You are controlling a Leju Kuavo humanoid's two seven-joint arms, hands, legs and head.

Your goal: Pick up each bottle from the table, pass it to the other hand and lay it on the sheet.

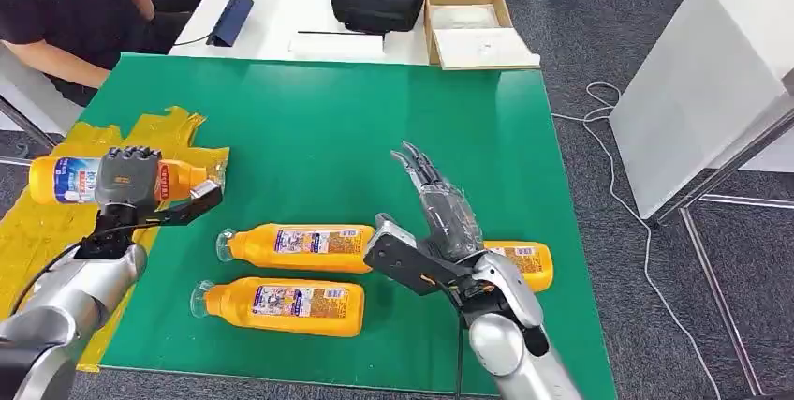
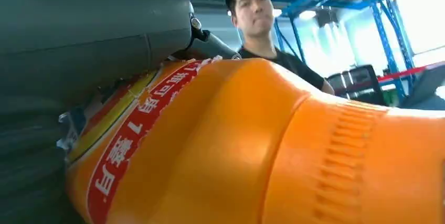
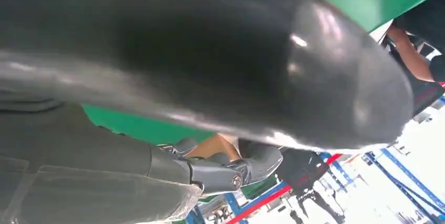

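Orange bottle [image 1: 70, 180], held sideways by left hand [image 1: 126, 178] over yellow sheet [image 1: 37, 231], left of frame; right hand [image 1: 440, 213] empty, fingers spread, above green bench [image 1: 328, 119].

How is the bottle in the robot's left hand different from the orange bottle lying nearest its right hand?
The held bottle is gripped off the surface by the left hand, above the yellow sheet; the bottle by the right hand lies on the green table, untouched. The held bottle shows almost end to end; the other is partly hidden behind the open right hand. Both are orange, labelled and lying sideways.
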